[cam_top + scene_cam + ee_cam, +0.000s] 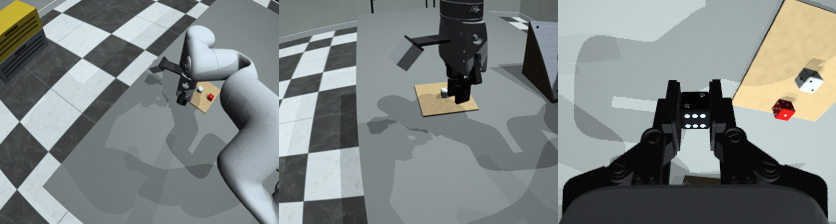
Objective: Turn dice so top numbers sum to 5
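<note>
My gripper [181, 100] [461, 97] [695, 95] is shut on a black die [696, 116] and holds it in the air; the die's six-pip face points at the wrist camera. In the wrist view the held die is over bare grey table, just off the edge of the tan mat [205, 106] [445, 108] [768, 75]. A white die [200, 89] [444, 92] [809, 81] and a red die [210, 97] [784, 110] lie flat on the mat, a little apart. In the exterior view the gripper hides the red die.
A dark wedge-shaped block [542, 64] stands on the table to the right of the mat. A yellow and grey cabinet [19, 36] stands on the checkered floor, far off the table. The table's curved edge [110, 102] runs left of the mat.
</note>
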Motion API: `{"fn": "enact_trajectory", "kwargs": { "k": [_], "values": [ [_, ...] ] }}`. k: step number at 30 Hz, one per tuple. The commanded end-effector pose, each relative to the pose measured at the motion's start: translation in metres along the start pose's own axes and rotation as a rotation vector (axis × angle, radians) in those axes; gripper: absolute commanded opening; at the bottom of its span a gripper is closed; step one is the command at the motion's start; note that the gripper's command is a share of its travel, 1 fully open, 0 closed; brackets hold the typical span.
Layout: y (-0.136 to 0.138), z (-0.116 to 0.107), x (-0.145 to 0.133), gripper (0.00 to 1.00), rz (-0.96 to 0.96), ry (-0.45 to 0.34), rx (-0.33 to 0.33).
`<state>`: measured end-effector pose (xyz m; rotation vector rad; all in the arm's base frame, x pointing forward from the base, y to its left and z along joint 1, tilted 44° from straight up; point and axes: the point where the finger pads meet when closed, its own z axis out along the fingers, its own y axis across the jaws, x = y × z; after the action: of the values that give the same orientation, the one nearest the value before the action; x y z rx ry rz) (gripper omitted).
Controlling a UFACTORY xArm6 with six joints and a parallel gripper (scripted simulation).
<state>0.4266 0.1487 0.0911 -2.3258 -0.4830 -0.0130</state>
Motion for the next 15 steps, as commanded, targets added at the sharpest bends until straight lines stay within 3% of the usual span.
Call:
{"fn": "enact_trajectory", "kwargs": {
  "k": [1,5,9,12,14,15],
  "values": [
    [-0.0013,-0.001,0.001,0.15,-0.008,0.077,0.002],
    [-0.0011,-0.0011,-0.0007,0.15,-0.01,0.225,0.003],
    [-0.0011,-0.0011,-0.0019,0.15,-0.011,0.312,0.004],
    [-0.0011,-0.0011,-0.002,0.15,-0.011,0.326,0.004],
    [-0.0008,-0.0011,-0.0034,0.15,-0.012,0.419,0.004],
    [-0.0008,-0.0011,-0.0035,0.15,-0.012,0.427,0.004]
  ]
}}
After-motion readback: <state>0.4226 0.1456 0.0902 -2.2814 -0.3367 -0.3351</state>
